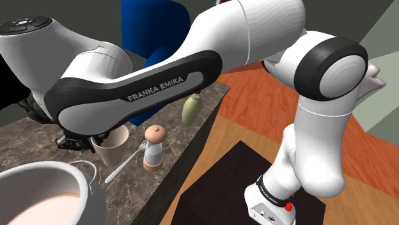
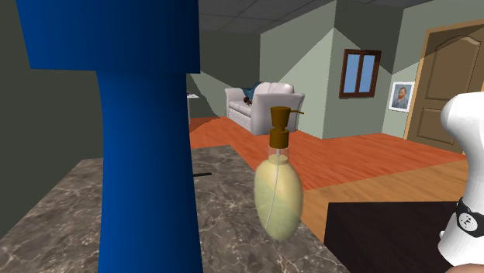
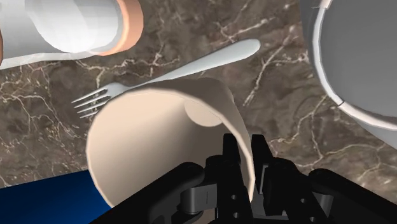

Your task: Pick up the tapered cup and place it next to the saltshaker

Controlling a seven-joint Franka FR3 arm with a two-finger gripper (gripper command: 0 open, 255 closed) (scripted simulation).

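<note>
right at the hand, the gripper (image 3: 247,150) is clamped on the tapered cup (image 3: 159,146). its two black fingers (image 3: 230,153) pinch the thin wall at the rim, one inside the mouth and one outside. the cup is pale beige with an open, empty interior, and it leans over in the wrist view. in the shoulder view the gripper (image 1: 89,142) sits at the cup's (image 1: 114,148) rim under the white forearm; whether the cup's base touches the marble counter (image 1: 38,144) cannot be told.

just beyond the cup a silver fork (image 3: 172,73) lies flat on the counter. it runs between the cup and the saltshaker (image 1: 153,147), its tines just beside the shaker. the saltshaker stands upright, white-bodied with a tan cap and base, near the cup but not touching it. a large white pot (image 1: 45,198) stands on the cup's other side, at the shoulder view's lower left.

farther along the counter, a yellowish soap dispenser (image 2: 278,186) with a brown pump stands near the edge. beside it is a tall blue column (image 2: 147,132). the dark stand (image 1: 224,192) sits on an orange wood floor. beyond, the second exterior view shows a white sofa (image 2: 260,105), a window (image 2: 359,74) and a wooden door (image 2: 454,77).
</note>
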